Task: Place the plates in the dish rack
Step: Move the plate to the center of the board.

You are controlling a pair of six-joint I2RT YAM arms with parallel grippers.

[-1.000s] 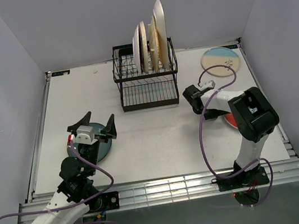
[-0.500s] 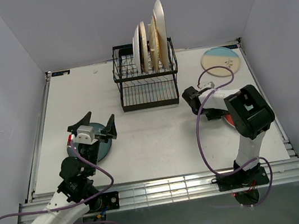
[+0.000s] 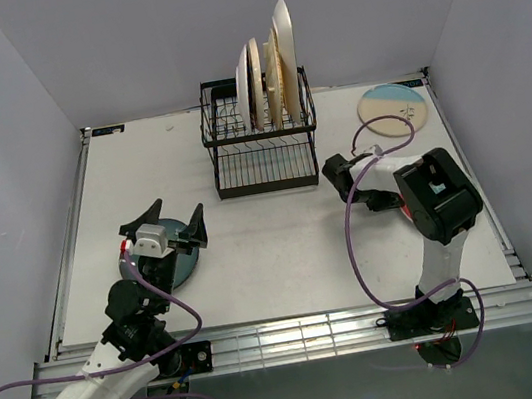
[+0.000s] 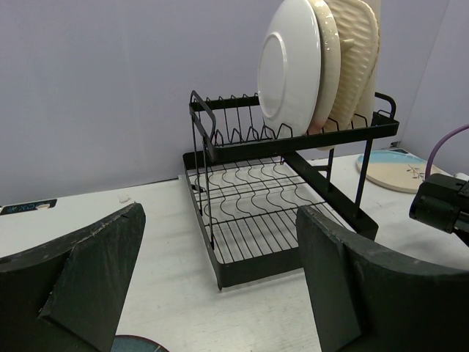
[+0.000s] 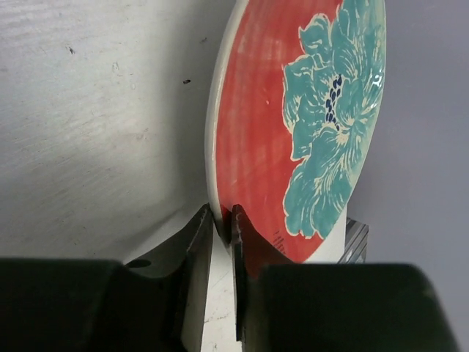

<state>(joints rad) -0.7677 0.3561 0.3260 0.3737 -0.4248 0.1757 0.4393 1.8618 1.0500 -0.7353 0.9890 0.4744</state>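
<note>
we see the right gripper [image 5: 222, 220] pinching the rim of the red-teal floral plate [image 5: 293, 110], one finger on each face, at the centre right of the top view. the left gripper [image 3: 169, 225] hangs with its jaws spread wide above the dark teal plate [image 3: 187, 261], which lies on the table [image 3: 275, 259] at lower left. the black wire dish rack [image 3: 264, 154] stands at top centre, with several plates [image 3: 266, 73] upright in its upper tier. a cream-and-blue plate [image 3: 393, 111] lies flat at upper right.
</note>
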